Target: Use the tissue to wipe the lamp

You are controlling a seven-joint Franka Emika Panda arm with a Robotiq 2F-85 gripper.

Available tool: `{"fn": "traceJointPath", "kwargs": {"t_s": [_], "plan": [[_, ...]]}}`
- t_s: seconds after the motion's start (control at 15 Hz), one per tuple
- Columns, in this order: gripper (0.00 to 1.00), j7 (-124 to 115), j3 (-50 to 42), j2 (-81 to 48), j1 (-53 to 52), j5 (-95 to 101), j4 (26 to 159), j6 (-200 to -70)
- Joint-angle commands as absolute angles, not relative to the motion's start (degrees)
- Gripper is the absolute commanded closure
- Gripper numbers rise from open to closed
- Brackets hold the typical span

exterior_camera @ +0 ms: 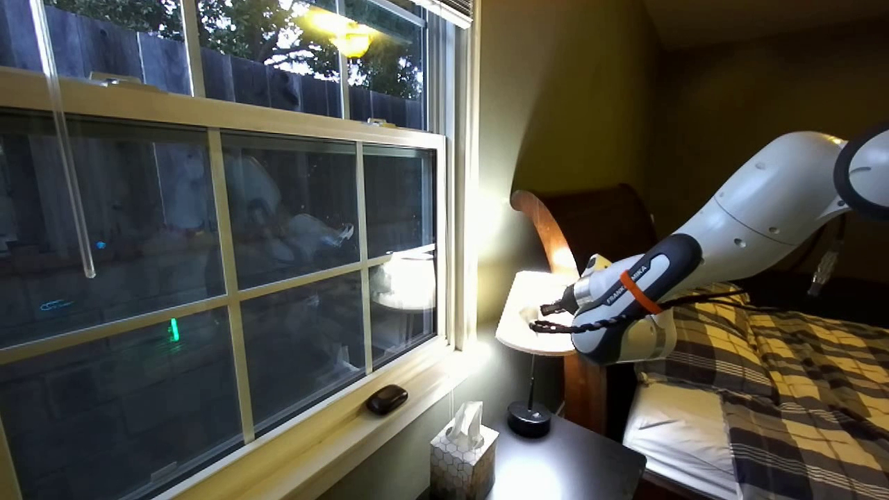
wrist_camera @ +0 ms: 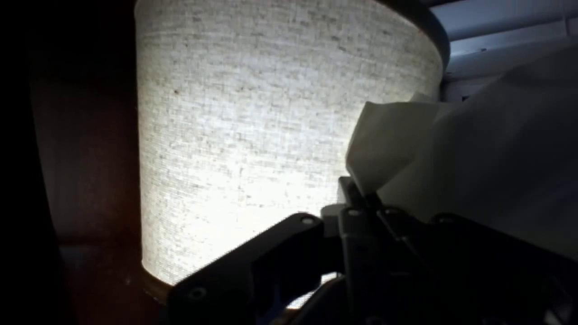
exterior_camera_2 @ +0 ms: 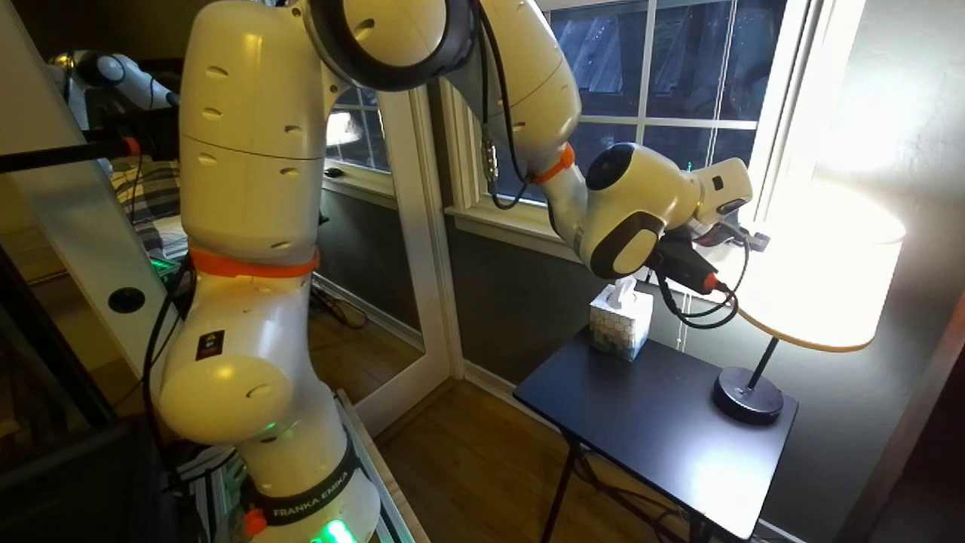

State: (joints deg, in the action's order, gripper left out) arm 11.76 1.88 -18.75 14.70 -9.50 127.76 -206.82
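Observation:
The lamp has a glowing cream-white shade point(exterior_camera: 512, 321) on a slim dark stem and round base; it also stands at the right in an exterior view point(exterior_camera_2: 822, 286). Its shade point(wrist_camera: 262, 108) fills much of the wrist view. My gripper point(wrist_camera: 361, 196) is shut on the white tissue point(wrist_camera: 393, 140), which sticks out past the fingertips and spreads to the right. The tissue overlaps the shade's right side in the wrist view; I cannot tell if they touch. In an exterior view the gripper point(exterior_camera: 558, 306) is right by the shade. The held tissue is hard to make out in both exterior views.
A patterned tissue box point(exterior_camera: 464, 458) with a tissue poking out stands on the dark side table point(exterior_camera_2: 648, 407) beside the lamp base. A window with a sill point(exterior_camera: 326, 437) holding a dark oval object point(exterior_camera: 387, 400) is alongside. A bed point(exterior_camera: 694, 417) with a wooden headboard is close by.

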Motion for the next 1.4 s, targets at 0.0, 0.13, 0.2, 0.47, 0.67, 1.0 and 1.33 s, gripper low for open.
{"fn": "traceJointPath", "kwargs": {"t_s": [0.0,0.13,0.2,0.47,0.67,1.0,1.33], "plan": [[1.00,7.3,-2.2,-19.6,11.6,-5.5,128.5,-206.7],[1.00,6.3,-3.1,-19.8,10.8,-4.8,128.7,-205.9],[1.00,5.6,-3.1,-19.8,10.7,-4.4,128.8,-205.2],[1.00,4.0,-3.5,-19.5,10.2,-3.9,129.7,-201.6],[1.00,3.4,-3.8,-19.3,9.8,-4.4,130.1,-198.4],[1.00,3.7,-1.7,-19.1,11.6,-5.6,130.0,-191.7],[1.00,4.2,-0.9,-18.3,12.1,-6.1,129.7,-183.6]]}}
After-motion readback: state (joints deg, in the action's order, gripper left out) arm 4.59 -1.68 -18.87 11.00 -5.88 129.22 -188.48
